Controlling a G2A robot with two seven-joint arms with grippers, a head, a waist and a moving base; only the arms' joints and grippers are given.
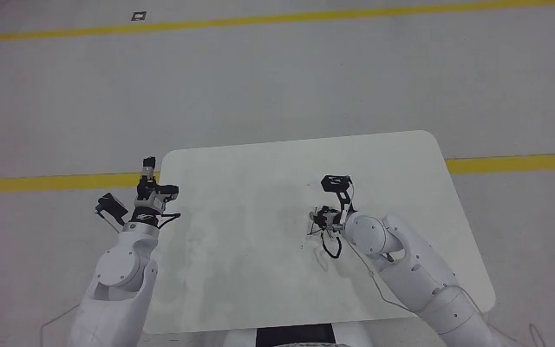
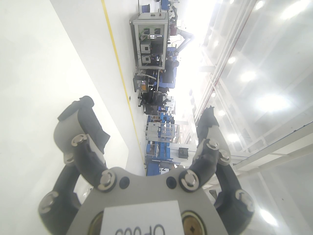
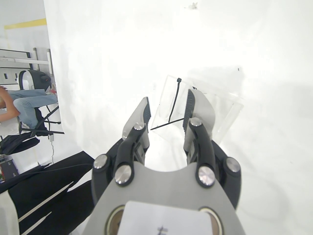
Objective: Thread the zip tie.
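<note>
Nearest on the left, the left gripper [image 2: 146, 106] is hanging at the left edge of the white rounded-corner table [image 1: 260, 173]; its fingers are spreading wide with nothing between them, and it is pointing out at the room, not at the work.

Right of the table's middle, the right gripper [image 3: 168, 96] is hovering low over the tabletop. Its fingers are parted to about half their reach and are closing on nothing; they are standing either side of the thin black plastic zip tie [image 3: 174, 100] without touching it, as far as the right wrist view is showing.

The zip tie is lying against a clear plastic block [image 3: 227, 113] that is sitting on the table just beyond the fingertips. Its small square head is pointing to the far side; its strap is running back toward the gripper and meeting a separate thin black strip that is lying crosswise.

Beyond the far edge of the table, a yellow floor stripe [image 1: 260, 19] is crossing the pale floor.

By my reading the task is only beginning: no tail is passing through the head, and neither gripper is holding the tie. Picking it up, bringing the tail round to the head and feeding it through are all waiting to be done.
</note>
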